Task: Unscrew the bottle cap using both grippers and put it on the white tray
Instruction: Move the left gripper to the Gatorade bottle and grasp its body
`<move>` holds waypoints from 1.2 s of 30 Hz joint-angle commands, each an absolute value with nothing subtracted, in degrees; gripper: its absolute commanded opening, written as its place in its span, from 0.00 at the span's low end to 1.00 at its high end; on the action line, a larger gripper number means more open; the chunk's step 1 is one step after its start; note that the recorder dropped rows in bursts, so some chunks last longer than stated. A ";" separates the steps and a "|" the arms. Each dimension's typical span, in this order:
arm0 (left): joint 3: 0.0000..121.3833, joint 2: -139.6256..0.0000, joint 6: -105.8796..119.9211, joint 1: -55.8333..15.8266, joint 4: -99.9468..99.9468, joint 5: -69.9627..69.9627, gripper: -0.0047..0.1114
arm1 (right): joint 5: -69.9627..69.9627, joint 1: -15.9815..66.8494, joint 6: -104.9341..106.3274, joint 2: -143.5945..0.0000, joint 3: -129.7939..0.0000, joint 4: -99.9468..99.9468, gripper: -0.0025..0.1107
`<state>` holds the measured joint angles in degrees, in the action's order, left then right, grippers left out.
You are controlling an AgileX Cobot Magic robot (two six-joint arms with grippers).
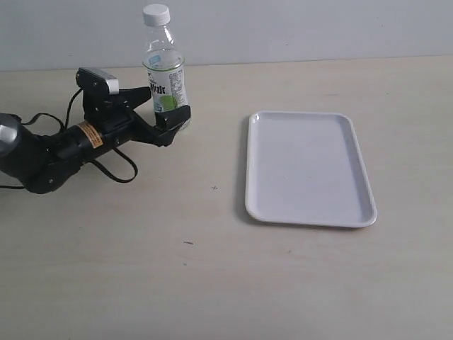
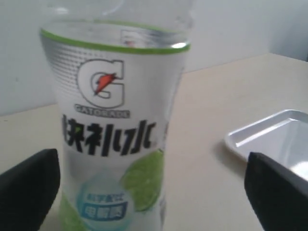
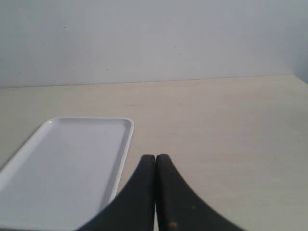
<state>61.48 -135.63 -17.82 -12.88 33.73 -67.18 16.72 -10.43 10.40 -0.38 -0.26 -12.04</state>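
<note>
Spread wide, the left gripper (image 1: 167, 101) flanks the bottle (image 2: 115, 120) without touching it. The bottle is clear with a lime label, upright on the counter (image 1: 212, 269), its white bottle cap (image 1: 156, 13) on. The right gripper (image 3: 155, 163), pressed together, is near the white tray (image 3: 62, 163).

The small clear plastic bottle (image 1: 165, 85) is standing upright at the far left of the pale flat counter (image 1: 212, 269), with the small white ribbed plastic cap (image 1: 156, 13) sitting on its neck. The black two-fingered left gripper (image 1: 161, 106) is reaching in from the bottle's left, straddling its lower half. The flat white rectangular plastic tray (image 1: 304, 166) is lying well apart to the right.
</note>
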 commanded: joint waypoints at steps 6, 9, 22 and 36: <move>67.72 -140.07 -16.94 -13.35 29.43 -66.01 0.95 | 16.34 -10.69 10.26 0.00 0.00 -12.06 0.02; 69.96 -141.86 -17.39 -13.35 29.31 -66.03 0.95 | 16.34 -10.69 10.26 0.00 0.00 -12.06 0.02; 73.74 -143.97 -19.85 -14.45 29.80 -62.91 0.95 | 16.34 -10.69 10.26 0.00 0.00 -12.06 0.02; 75.96 -144.75 -18.33 -16.12 29.60 -57.07 0.95 | 16.34 -10.69 10.26 0.00 0.00 -12.06 0.02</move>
<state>75.53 -144.43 -18.47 -15.99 29.88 -57.86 16.72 -10.43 10.40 -0.38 -0.26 -12.04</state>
